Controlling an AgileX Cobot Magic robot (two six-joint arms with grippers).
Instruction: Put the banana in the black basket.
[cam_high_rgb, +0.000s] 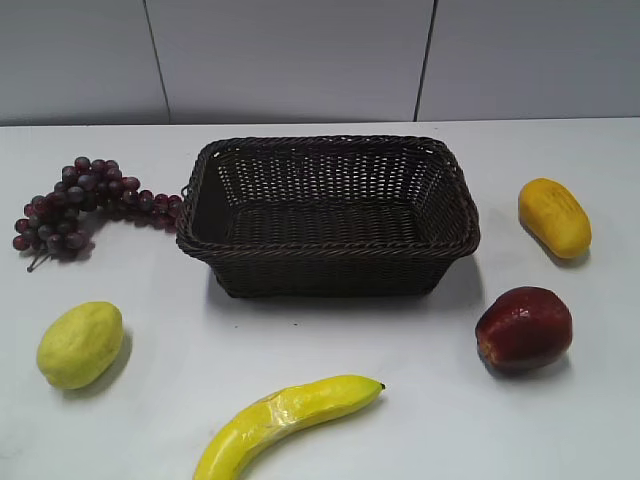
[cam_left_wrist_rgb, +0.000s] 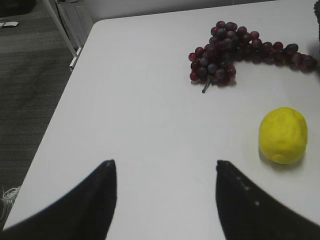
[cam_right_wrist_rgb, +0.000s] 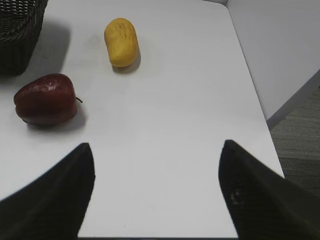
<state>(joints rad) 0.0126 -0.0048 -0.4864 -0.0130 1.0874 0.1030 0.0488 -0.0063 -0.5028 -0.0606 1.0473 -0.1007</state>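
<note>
Banana (cam_high_rgb: 285, 420): lies flat on the tabletop (cam_high_rgb: 330, 350) at the near edge, dark tip toward the right, untouched; in front of the basket and apart from it. Not seen in either wrist view.
Black basket (cam_high_rgb: 328, 215): stands upright at centre, open side up, nothing in it; judged ready to receive.
Left end effector (cam_left_wrist_rgb: 162, 172): released, fingers spread wide, nothing between them; hangs over bare tabletop at the left corner, near the lemon-like fruit (cam_left_wrist_rgb: 282, 135) and the grape bunch (cam_left_wrist_rgb: 235, 50).
Right end effector (cam_right_wrist_rgb: 155, 167): likewise released and holding nothing, over the right side, short of the red apple (cam_right_wrist_rgb: 45, 99) and the stubby orange-yellow fruit (cam_right_wrist_rgb: 121, 41).
Layout: distractor fruits ring the basket, each well apart from the banana, so the banana can be approached without contact. Either arm must travel inward to reach it.
Surface: plain white tabletop, matte, soft shadows.
Room: pale panelled wall behind; grey carpet floor beyond both table sides.
</note>
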